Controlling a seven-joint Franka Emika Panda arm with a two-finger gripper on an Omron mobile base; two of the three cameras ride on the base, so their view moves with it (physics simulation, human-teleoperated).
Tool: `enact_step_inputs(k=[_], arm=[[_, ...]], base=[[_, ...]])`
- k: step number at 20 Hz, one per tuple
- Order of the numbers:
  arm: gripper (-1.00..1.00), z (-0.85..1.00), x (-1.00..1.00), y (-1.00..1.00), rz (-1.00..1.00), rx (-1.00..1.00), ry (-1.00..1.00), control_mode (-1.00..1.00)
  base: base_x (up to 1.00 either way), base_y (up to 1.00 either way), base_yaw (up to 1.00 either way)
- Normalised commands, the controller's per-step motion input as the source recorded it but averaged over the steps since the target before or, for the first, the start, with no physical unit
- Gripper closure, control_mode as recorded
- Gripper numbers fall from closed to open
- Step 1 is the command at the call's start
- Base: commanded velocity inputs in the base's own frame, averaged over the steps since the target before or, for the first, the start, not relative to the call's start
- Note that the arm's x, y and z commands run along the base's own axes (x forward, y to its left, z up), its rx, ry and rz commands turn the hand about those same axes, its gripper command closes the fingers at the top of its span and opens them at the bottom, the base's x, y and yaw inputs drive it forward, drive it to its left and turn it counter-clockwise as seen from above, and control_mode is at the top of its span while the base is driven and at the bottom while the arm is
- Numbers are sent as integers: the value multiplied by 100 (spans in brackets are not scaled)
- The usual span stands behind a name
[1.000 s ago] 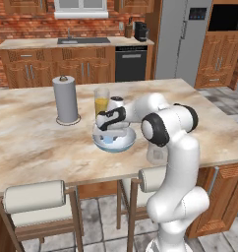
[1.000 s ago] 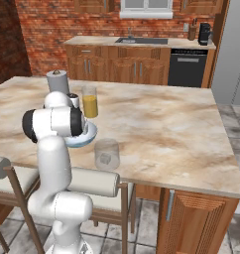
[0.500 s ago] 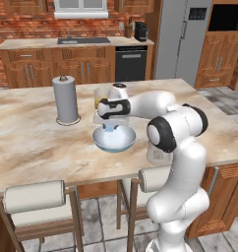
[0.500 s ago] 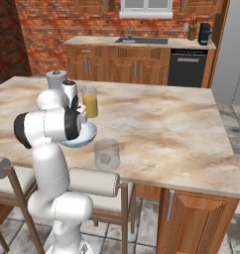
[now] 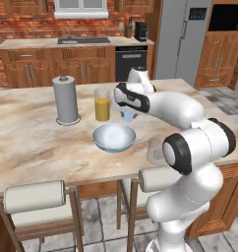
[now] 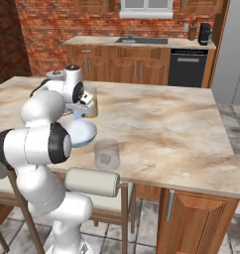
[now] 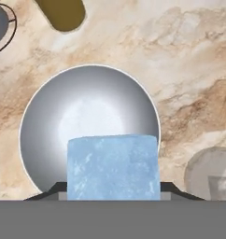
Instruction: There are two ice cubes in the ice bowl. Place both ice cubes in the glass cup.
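Clearly the light blue ice cube (image 7: 113,167) is clamped in the gripper (image 7: 113,189), sitting at the lower middle of the hand view with a dark fingertip showing at each of its lower corners. It looks small, light and rigid, and by its nature slick (a wet face could slide under a sideways nudge), so a hold across two flat opposite faces, square and centred, is probably the safest, as it appears to be held here. In the left base view the cube hangs just under the gripper, right of centre, above and behind the ice bowl (image 5: 114,137). The bowl's inside looks bare in the hand view. The glass cup (image 6: 107,154) stands at lower centre of the right base view, near the desk's (image 6: 156,119) front edge, with a whitish cube (image 6: 106,158) seemingly inside it. The glass is likely fragile, so a low, gentle drop seems wise. The juice glass (image 5: 102,104) and paper towel roll (image 5: 66,99) stand left of the gripper.
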Motion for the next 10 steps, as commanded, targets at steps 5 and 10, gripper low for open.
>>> enact_step_inputs(k=[5, 10], arm=[[100, 24, -36, -99, -24, -5, 1, -100], [100, -13, -8, -100, -24, -3, 11, -100]], base=[[0, 0, 0], [0, 0, 0]])
